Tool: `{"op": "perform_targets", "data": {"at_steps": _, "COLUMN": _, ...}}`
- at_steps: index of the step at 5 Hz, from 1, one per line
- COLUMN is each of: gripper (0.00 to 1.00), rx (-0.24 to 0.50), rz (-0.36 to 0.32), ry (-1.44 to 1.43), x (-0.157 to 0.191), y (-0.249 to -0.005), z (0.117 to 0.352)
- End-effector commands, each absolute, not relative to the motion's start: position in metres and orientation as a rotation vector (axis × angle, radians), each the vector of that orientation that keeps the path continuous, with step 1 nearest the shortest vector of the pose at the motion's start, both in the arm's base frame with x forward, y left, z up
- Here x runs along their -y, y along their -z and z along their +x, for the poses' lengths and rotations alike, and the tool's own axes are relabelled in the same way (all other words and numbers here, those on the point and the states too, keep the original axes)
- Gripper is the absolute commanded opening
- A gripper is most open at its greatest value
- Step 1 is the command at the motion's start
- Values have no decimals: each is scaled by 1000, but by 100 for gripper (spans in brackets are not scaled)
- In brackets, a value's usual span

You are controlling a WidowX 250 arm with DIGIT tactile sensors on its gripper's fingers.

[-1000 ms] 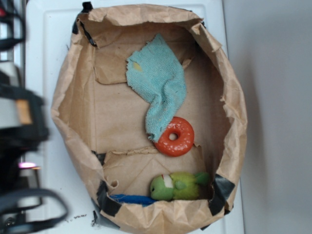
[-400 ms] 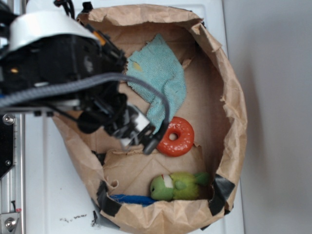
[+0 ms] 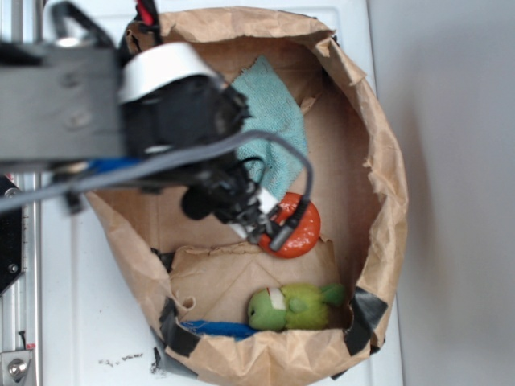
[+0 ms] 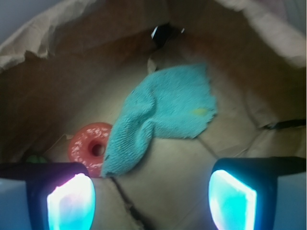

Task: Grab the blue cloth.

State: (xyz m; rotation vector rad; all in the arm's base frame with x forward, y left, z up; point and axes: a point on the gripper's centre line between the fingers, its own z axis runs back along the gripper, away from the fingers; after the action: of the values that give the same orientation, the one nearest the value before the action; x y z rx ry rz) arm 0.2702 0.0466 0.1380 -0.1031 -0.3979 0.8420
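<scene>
Only the orange donut (image 4: 90, 147) touches the blue cloth (image 4: 165, 112) – pincer (image 4: 151, 196) spread above

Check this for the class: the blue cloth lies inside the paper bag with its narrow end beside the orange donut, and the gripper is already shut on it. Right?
Not quite. The wrist view shows the gripper open and empty, fingers spread above the bag floor. The rest holds: the blue cloth lies inside the paper bag, narrow end beside the orange donut.

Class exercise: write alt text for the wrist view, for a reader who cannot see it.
A blue cloth lies crumpled on the floor of a brown paper bag, one end touching an orange donut toy. The open gripper frames the bottom corners.
</scene>
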Motion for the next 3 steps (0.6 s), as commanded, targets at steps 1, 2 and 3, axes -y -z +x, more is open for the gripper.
{"op": "perform_targets", "data": {"at_steps": 1, "gripper": 100, "rx": 428, "rz": -132, "ry": -918, "x": -71, "y": -137, "z": 286}}
{"op": "perform_targets", "data": {"at_steps": 2, "gripper": 100, "rx": 423, "rz": -125, "ry": -940, "x": -69, "y": -128, "z": 290}}
{"op": "perform_targets", "data": {"at_steps": 3, "gripper": 100, "rx": 426, "rz": -94, "ry": -1029, "x": -81, "y": -117, "z": 276}}
